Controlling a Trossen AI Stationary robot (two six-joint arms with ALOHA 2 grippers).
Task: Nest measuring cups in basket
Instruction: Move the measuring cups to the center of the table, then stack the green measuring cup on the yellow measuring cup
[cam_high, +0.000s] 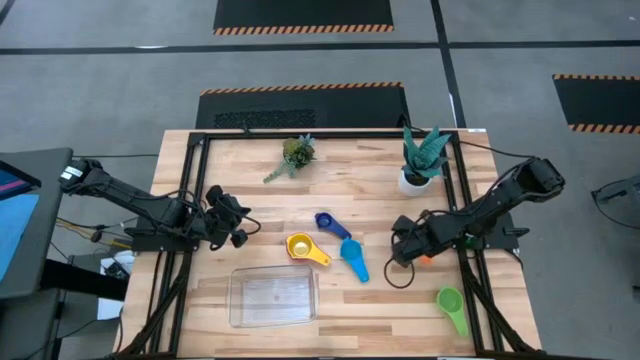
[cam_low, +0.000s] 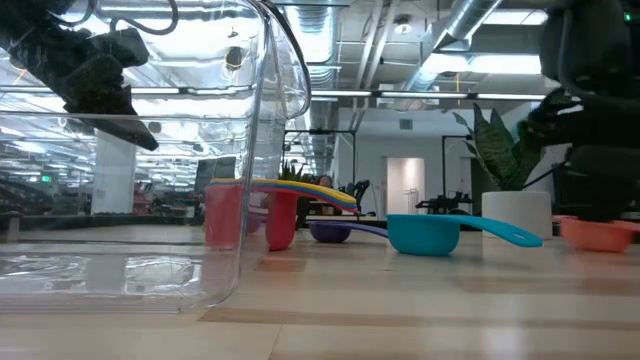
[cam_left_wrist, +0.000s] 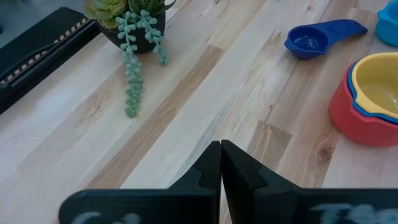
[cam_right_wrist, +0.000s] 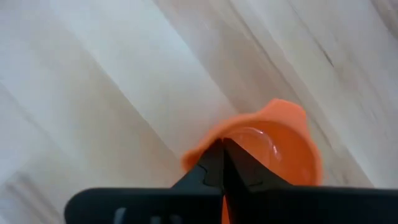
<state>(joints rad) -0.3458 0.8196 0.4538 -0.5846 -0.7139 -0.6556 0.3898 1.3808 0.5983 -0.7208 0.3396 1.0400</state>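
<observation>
Pale butcher-block planks make up the desk (cam_high: 340, 290), framed by a black rail, with grey floor and hazard-striped mats beyond. What matters for the next move is that the orange measuring cup (cam_right_wrist: 273, 146) lies directly under and just ahead of the right pincer (cam_right_wrist: 222, 163), whose fingers are clenched together, tips meeting over the cup's near rim; whether they pinch that rim I cannot tell. The left pincer (cam_left_wrist: 221, 163) hangs clenched too, holding nothing, above bare wood beside a trailing succulent (cam_left_wrist: 134, 37).

The clear basket (cam_high: 272, 297) sits empty, well left of the right arm. A glossy yellow cup nested in a red cup (cam_high: 302, 248) stands nearby, with the dark blue cup (cam_high: 328, 224), light blue cup (cam_high: 354, 260) and green cup (cam_high: 452, 306) scattered, flat handles pointing various ways.
</observation>
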